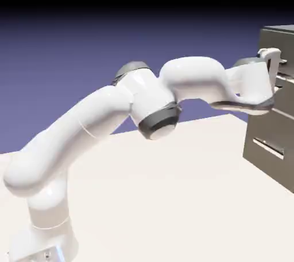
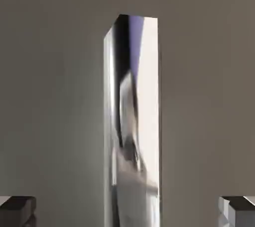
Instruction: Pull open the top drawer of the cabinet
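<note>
The grey-brown cabinet (image 1: 265,157) stands at the right edge of the exterior view. My gripper (image 1: 278,76) is up against the front of the top drawer (image 1: 285,99), level with its handle. In the hand view the silver bar handle (image 2: 133,121) runs up the middle of the picture, in front of the flat drawer front (image 2: 55,96). The gripper (image 2: 127,212) is open, with one fingertip (image 2: 17,210) to the handle's left, the other to its right and a wide gap on both sides. Neither touches the bar.
The lower drawer, with its own silver handle (image 1: 269,147), sits shut below my hand. The white arm (image 1: 115,117) stretches from the lower left across the pale table (image 1: 172,197) to the cabinet.
</note>
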{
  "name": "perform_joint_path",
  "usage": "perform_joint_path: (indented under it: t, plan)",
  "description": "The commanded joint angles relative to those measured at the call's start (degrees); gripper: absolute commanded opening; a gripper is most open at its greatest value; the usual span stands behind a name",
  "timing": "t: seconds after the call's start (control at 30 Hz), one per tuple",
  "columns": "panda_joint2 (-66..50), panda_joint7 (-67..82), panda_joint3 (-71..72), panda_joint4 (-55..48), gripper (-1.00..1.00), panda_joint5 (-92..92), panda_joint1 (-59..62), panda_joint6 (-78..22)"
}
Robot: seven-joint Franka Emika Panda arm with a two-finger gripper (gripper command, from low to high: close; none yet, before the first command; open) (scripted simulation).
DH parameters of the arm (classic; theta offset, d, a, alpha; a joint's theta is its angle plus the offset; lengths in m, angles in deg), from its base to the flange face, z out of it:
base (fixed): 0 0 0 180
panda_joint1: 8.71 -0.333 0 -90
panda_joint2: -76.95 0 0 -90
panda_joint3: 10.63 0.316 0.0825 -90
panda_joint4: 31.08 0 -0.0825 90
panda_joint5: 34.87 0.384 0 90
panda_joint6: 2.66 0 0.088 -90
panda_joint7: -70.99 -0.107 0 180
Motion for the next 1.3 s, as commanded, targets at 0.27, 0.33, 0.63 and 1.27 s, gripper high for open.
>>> perform_joint_path:
  t: [0.27,0.33,0.63,1.27]
  plan:
    - [-7.44,-7.86,3.63,14.53,-1.00,-4.80,7.43,-4.98]
    - [-9.70,-10.05,4.83,18.68,-1.00,-5.86,9.75,-6.31]
    - [-16.04,-13.95,14.11,34.85,-1.00,-8.26,21.64,-11.96]
    - [-11.70,-6.19,44.76,61.83,-1.00,-7.10,53.57,-22.29]
